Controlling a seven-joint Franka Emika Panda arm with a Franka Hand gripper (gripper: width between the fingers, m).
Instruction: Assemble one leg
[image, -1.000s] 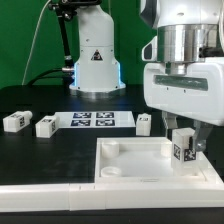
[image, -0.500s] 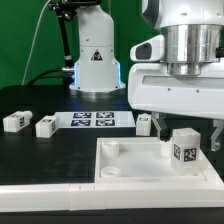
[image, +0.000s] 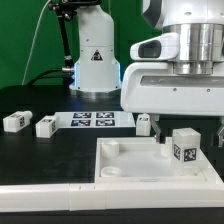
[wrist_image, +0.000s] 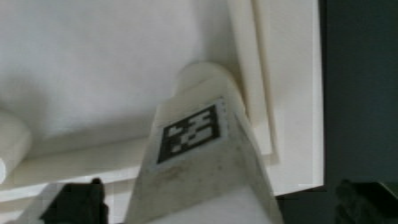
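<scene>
A leg (image: 184, 150), a small white block with a black-and-white tag, stands upright in the near corner of the large white panel (image: 130, 165) on the exterior view's right. My gripper (image: 190, 132) hangs just above it, open, with a finger on each side and clear of the leg. In the wrist view the leg (wrist_image: 205, 150) rises between my two dark fingertips (wrist_image: 80, 202), and my gripper (wrist_image: 222, 208) holds nothing. Three more legs lie on the black table: two at the exterior view's left (image: 14, 121) (image: 46, 126), one behind the panel (image: 144, 123).
The marker board (image: 93, 120) lies flat on the table behind the panel. The arm's white base (image: 95, 60) stands at the back. The panel has a raised rim and round corner sockets (image: 112, 172).
My gripper has let go of the leg, opened wide and shifted a little. The leg stays upright in the panel corner.
</scene>
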